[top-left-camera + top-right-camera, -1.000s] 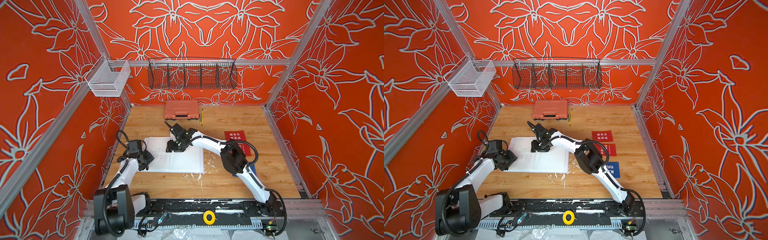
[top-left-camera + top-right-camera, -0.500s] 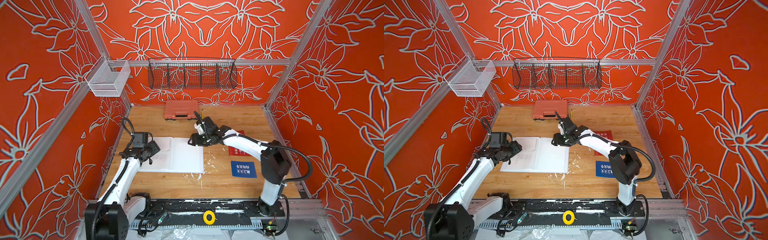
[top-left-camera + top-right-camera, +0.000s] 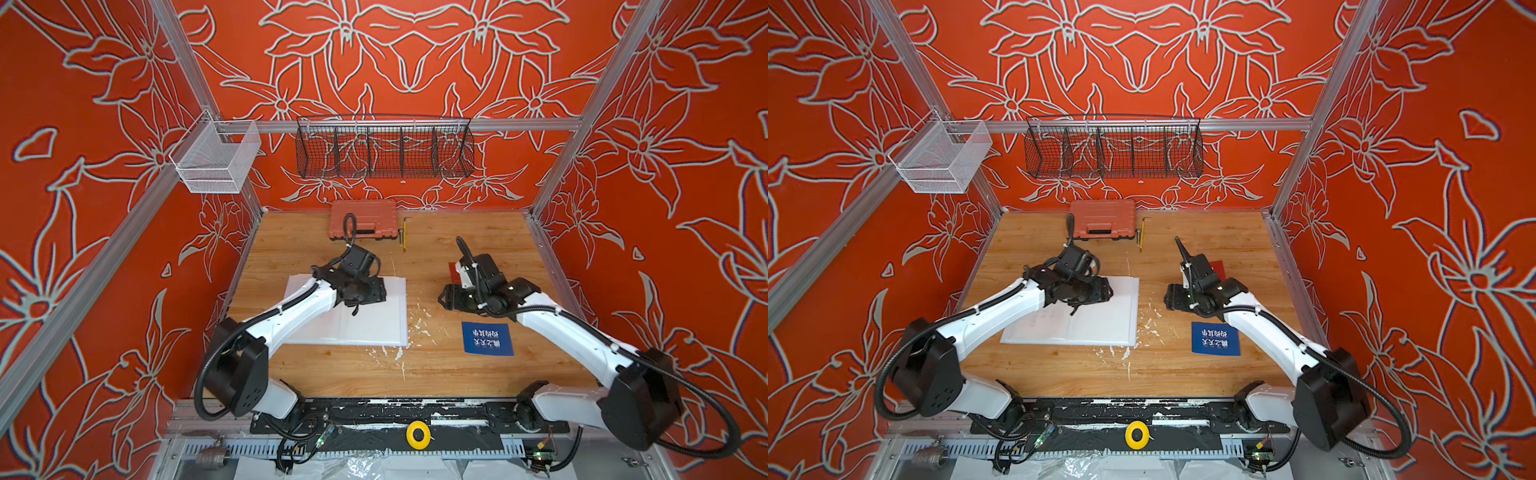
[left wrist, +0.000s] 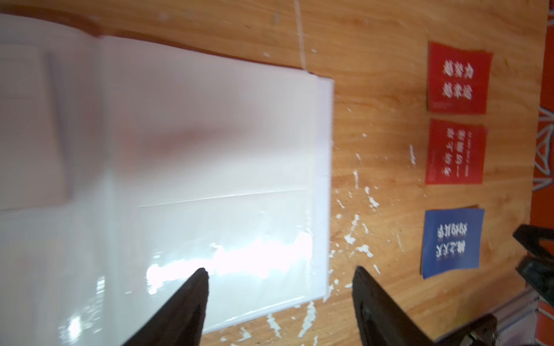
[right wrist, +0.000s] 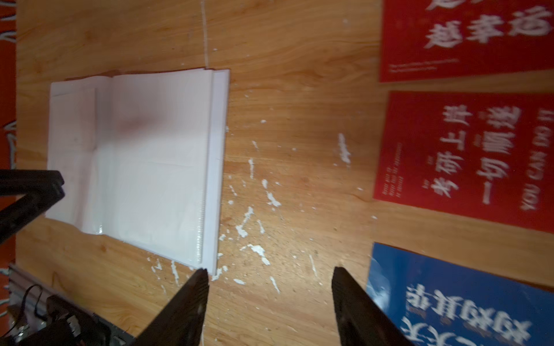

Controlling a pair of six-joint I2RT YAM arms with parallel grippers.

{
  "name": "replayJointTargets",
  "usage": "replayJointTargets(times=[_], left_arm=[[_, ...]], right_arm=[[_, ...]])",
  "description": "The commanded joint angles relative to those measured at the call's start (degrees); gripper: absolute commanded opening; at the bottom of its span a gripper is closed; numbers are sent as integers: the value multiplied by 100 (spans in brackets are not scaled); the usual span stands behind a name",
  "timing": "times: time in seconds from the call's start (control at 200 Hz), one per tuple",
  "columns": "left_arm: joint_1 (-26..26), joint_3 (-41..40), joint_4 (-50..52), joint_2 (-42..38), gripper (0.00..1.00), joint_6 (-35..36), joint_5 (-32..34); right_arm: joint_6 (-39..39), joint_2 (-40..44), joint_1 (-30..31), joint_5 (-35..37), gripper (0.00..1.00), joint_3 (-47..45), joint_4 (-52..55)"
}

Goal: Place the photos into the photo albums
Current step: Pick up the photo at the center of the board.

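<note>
The thin white photo album (image 3: pixel 374 324) lies open on the wooden surface (image 3: pixel 436 374), sleeve pages up. A second ago the right claw (image 5: pixel 269 272) was reaching across those pages. It has since swung back towards the loose cards, jaws wide and empty, near the blue card with white characters (image 3: pixel 487 338) and the red cards with white writing (image 4: pixel 458 78). The left claw (image 4: pixel 280 275) has moved from the album's outer edge to above the page, also wide and holding nothing. The album looks ready, so picking up a card is probably next.
</note>
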State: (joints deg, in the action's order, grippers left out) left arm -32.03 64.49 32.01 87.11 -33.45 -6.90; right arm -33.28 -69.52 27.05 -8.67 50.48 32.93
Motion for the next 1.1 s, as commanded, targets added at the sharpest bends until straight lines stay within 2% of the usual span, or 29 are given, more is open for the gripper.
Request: replayJointTargets(times=[0.0, 0.27, 0.435, 0.606, 0.881, 1.096], left_arm=[[-626, 549, -73, 639, 74, 49, -478], [-1762, 1932, -39, 2361, 73, 66, -1027], [-2127, 2571, 170, 3021, 71, 20, -994], [-2305, 3055, 363, 3485, 69, 12, -980], [-2404, 3440, 574, 3832, 68, -7, -970], [-2448, 3540, 631, 3926, 68, -49, -963]], right_arm=[[-118, 631, -306, 447, 70, -425, 655], [-525, 1767, -1267, 771, 73, -1325, 1475], [-950, 1936, -1757, 980, 72, -1673, 1571], [-1019, 2081, -2424, 978, 72, -2026, 1248], [-667, 1317, -3200, 429, 72, -2277, 188], [-433, 560, -3268, -223, 71, -2045, -335]])
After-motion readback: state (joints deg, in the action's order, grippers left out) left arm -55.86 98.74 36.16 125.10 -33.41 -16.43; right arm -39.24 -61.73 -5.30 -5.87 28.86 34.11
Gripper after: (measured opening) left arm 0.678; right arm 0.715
